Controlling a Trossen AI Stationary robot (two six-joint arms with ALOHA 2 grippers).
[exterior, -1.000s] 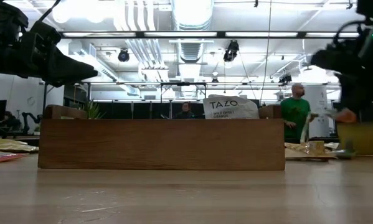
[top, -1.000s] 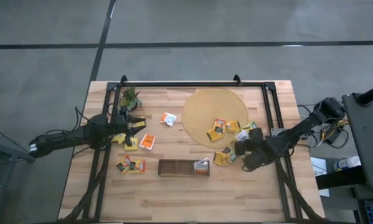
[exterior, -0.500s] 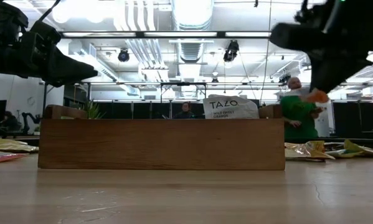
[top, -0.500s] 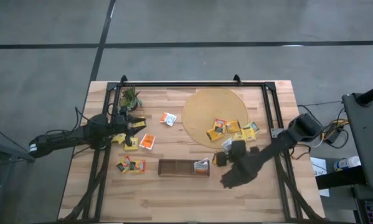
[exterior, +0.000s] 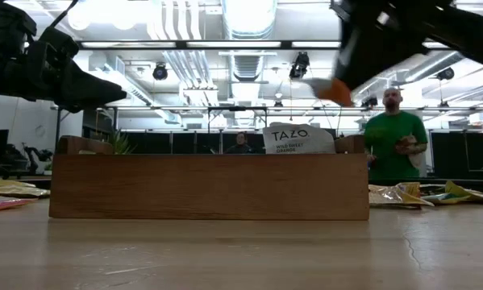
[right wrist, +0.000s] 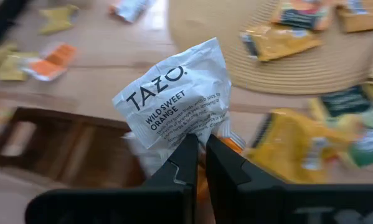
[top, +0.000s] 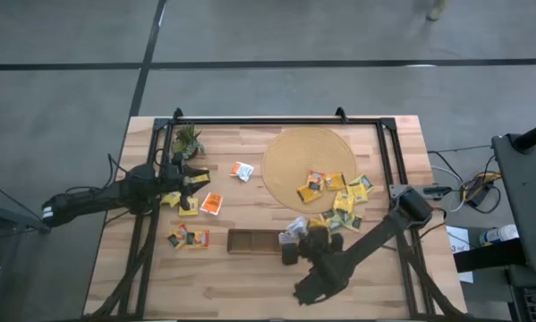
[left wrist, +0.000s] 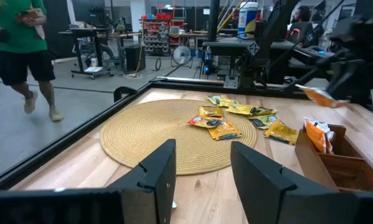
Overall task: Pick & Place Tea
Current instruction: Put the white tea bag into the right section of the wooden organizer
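Over the tray's right end: right gripper [right wrist: 197,163] pinched shut on a white-and-orange sachet [right wrist: 177,102], held aloft above the tray [top: 254,241]; another sachet [exterior: 298,138] already stands in the tray's right end
Left side of table: left gripper [left wrist: 202,171] hangs partly open, nothing seen between its fingers, near the plant [top: 186,139] and a few loose sachets [top: 211,203]
Rest of tea: several sachets on the mat [top: 285,156] and off its near-right edge, one pair [top: 188,238] left of the tray
Risk, grip: sachet is caught by its lower edge only (thin paper, most of it flapping free); it may twist or slip out on a quick move
Risk, drop: released from this height it could flutter past the tray wall onto the table [top: 232,277]
Risk, tray: going low, the fingers may knock the standing sachet or the rim
Edges: black frame rails run along the table's back and sides; the right arm crosses the right rail
Open room: bare wood in front of the tray, and most of the tray looks unfilled
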